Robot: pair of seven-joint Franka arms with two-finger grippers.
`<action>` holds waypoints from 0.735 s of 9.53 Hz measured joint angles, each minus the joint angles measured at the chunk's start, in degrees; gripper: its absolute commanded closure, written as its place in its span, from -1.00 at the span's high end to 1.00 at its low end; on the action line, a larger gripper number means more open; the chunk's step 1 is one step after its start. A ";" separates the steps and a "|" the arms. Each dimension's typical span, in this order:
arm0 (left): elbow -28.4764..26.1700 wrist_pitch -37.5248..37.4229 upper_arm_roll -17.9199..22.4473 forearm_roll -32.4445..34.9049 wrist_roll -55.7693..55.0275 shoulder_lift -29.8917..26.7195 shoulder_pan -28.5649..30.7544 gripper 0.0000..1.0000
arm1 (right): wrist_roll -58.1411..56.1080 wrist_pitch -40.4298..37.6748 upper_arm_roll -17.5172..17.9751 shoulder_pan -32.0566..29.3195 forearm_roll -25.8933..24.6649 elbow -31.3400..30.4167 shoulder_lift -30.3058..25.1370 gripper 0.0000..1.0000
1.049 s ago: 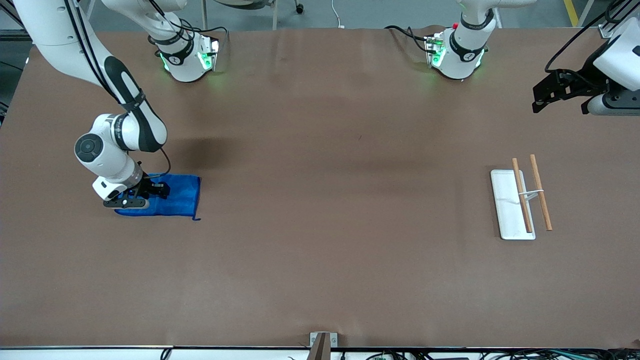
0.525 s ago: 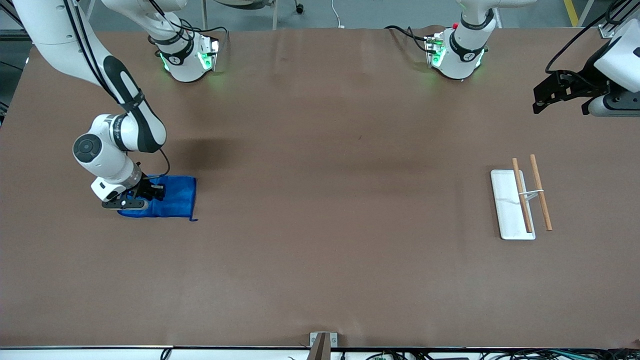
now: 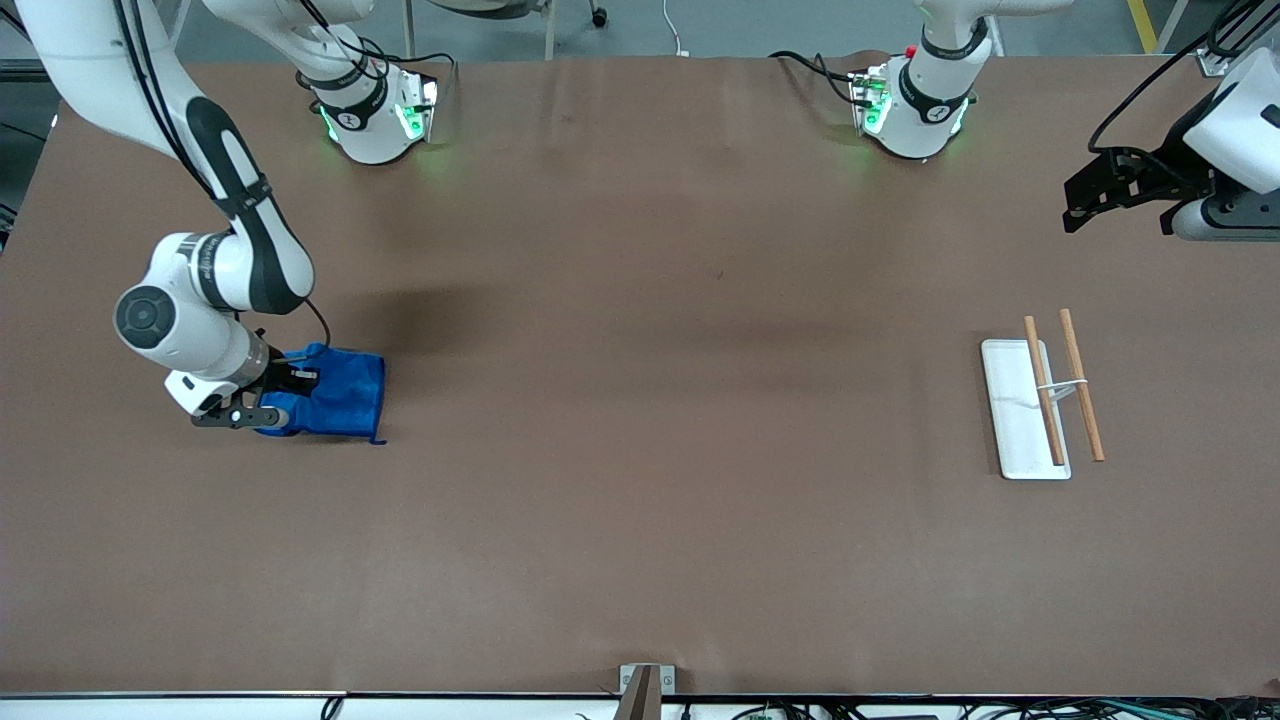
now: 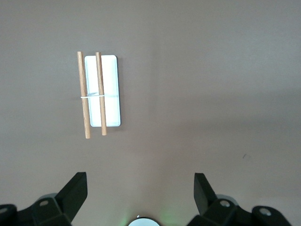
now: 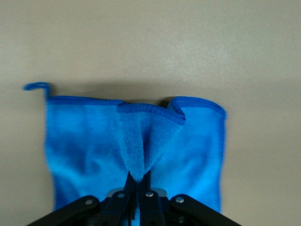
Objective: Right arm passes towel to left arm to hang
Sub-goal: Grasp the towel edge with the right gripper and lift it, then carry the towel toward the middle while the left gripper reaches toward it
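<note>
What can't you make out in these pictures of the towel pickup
- Towel, front view: the edge in the right claw is covered by the wrist.
- Towel, right wrist view: its near end is cut off by the frame edge and the claw body.
- Rack: how the bars join the base is too small to tell.
- Left claw, left wrist view: only the fingertips show; the frame edge cuts the rest.

From my right wrist cam, the right gripper (image 5: 138, 195) is pinched tight on a raised fold of the blue towel (image 5: 84, 146). The cloth bunches into a ridge at the fingers, and its little corner loop (image 5: 36, 86) sticks out onto the brown table (image 5: 150, 42).
</note>
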 measured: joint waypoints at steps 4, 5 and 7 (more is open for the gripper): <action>0.10 0.99 0.19 -3.32 0.00 0.08 0.49 1.00 | 0.01 -16.23 7.53 0.78 12.72 10.70 -5.85 -1.00; 0.10 1.42 0.37 -6.41 0.00 0.18 1.34 1.00 | 0.02 -17.01 9.41 1.05 16.90 12.54 -6.16 -1.00; 0.12 1.62 0.72 -12.39 0.12 1.00 3.99 1.00 | -0.12 -16.62 13.34 2.26 30.56 14.00 -6.22 -1.00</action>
